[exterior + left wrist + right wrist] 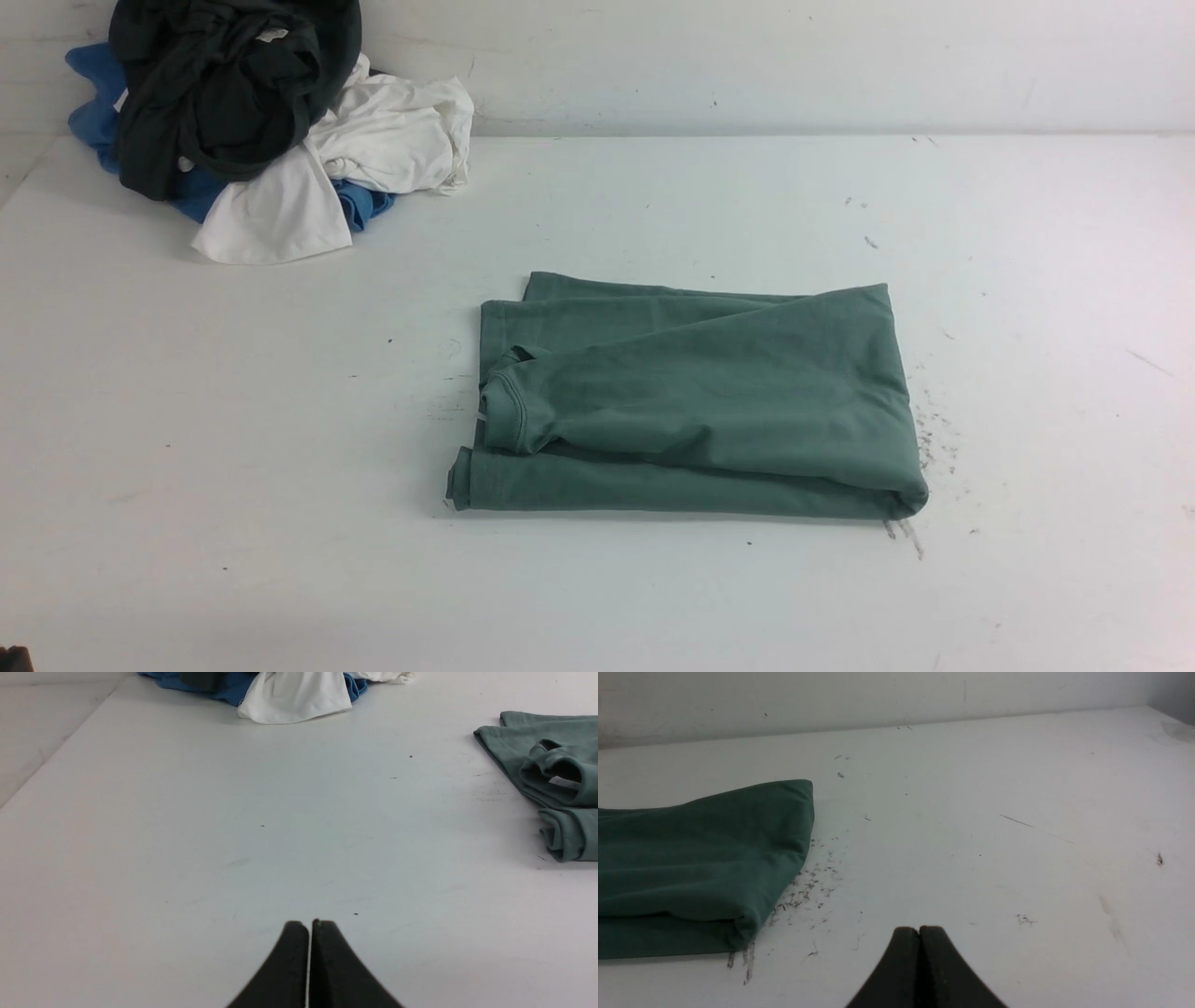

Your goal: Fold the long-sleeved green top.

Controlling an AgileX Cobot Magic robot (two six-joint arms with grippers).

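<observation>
Green long-sleeved top [691, 401] folded, well apart from both closed fingers [294, 961].

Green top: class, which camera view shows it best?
The front view: the whole folded green top shows, all edges in frame. The left wrist view catches only its neck-side end; the right wrist view only its opposite folded end.
</observation>
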